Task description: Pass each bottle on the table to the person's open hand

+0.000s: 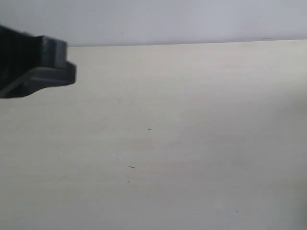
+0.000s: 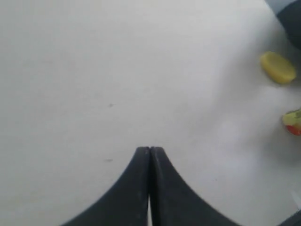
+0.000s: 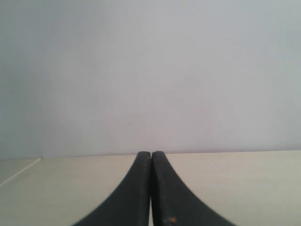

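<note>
My left gripper (image 2: 149, 149) is shut and holds nothing, hanging over the bare beige table (image 2: 94, 70). Off to one side of it lies a yellow bottle (image 2: 278, 67), only partly visible. Beside that, another bottle (image 2: 292, 123) with red and green on it is cut by the frame edge, and I cannot tell which one it is. My right gripper (image 3: 151, 153) is also shut and empty, pointing level across the table (image 3: 244, 188) toward a pale wall. The exterior view shows no bottles. The person's open hand is out of view.
A blurred black part of the left arm (image 1: 33, 67) reaches in at the left edge of the exterior view. The table's far edge (image 1: 192, 44) meets a pale wall. A dark shape (image 2: 290, 16) sits in a corner of the left wrist view.
</note>
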You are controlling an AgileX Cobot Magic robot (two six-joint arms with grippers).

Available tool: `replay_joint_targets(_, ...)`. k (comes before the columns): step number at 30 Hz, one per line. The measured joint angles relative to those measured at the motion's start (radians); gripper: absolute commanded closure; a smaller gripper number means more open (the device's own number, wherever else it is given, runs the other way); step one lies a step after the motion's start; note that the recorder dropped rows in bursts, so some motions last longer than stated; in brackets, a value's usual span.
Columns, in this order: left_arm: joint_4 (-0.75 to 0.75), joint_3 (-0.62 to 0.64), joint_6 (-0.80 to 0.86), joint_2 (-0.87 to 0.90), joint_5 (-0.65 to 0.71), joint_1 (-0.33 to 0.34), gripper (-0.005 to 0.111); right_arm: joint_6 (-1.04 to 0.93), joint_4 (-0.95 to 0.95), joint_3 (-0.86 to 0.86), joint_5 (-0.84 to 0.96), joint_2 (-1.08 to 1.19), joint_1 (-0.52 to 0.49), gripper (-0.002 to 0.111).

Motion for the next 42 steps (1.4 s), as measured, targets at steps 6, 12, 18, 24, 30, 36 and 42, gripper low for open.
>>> replay_joint_targets(6, -0.032, 0.296, -0.039, -0.274, -0.089, 0.232, 0.107, 0.000, 0.000, 0.000, 0.000, 0.000, 0.000, 0.108)
replay_joint_targets(12, 0.023, 0.604, -0.035, -0.707, -0.249, 0.513, 0.107, 0.000, 0.000, 0.000, 0.000, 0.000, 0.000, 0.108)
replay_joint_targets(18, 0.044, 0.716, -0.037, -0.968, -0.268, 0.648, 0.107, 0.000, 0.000, 0.000, 0.000, 0.000, 0.000, 0.108)
replay_joint_targets(24, 0.033, 0.777, -0.114, -0.972, -0.285, 0.649, 0.107, 0.000, 0.000, 0.000, 0.000, 0.000, 0.000, 0.108)
replay_joint_targets(30, 0.033, 0.849, -0.103, -0.972, -0.406, 0.649, 0.107, 0.000, 0.000, 0.000, 0.000, 0.000, 0.000, 0.108)
replay_joint_targets(36, -0.003, 0.856, 0.175, -0.972, -0.475, 0.649, 0.107, 0.000, 0.000, 0.000, 0.000, 0.000, 0.000, 0.108)
replay_joint_targets(42, -0.103, 0.856, 0.550, -0.972, -0.510, 0.649, 0.107, 0.000, 0.000, 0.000, 0.000, 0.000, 0.000, 0.108)
